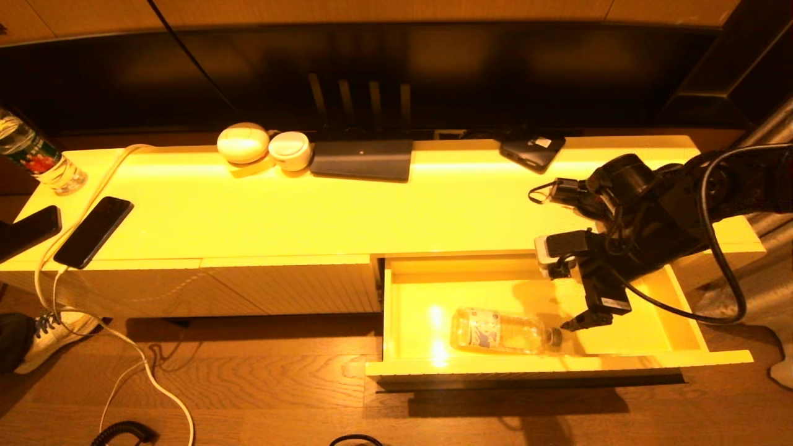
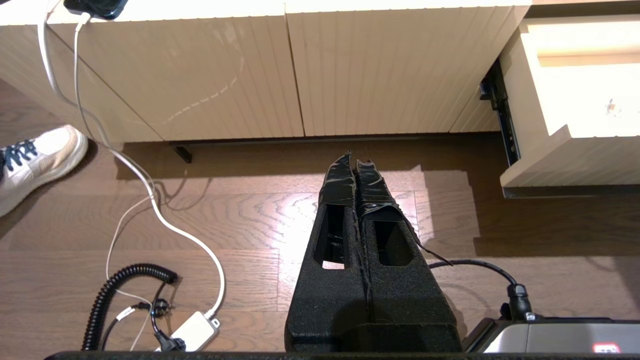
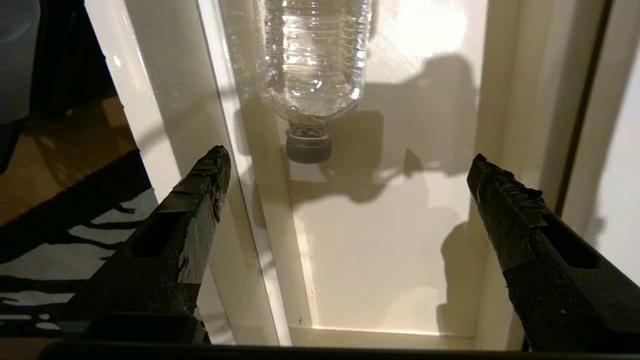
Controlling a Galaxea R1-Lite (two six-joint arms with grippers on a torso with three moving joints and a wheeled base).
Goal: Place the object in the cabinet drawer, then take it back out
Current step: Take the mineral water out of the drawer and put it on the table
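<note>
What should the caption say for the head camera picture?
Open right gripper beside a plastic water bottle lying in the open cabinet drawer.

A bottle (image 1: 503, 331) is lying on its side in the open drawer (image 1: 684, 322) at the cabinet's (image 1: 310, 210) right end, the right gripper (image 1: 579, 322) hanging beside its cap; two phones (image 1: 93, 231) are lying at the cabinet top's left end.

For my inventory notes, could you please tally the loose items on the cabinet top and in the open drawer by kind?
Plastic bottles: 2
Phones: 2
Round white containers: 2
Flat dark devices: 2
Total: 8
</note>
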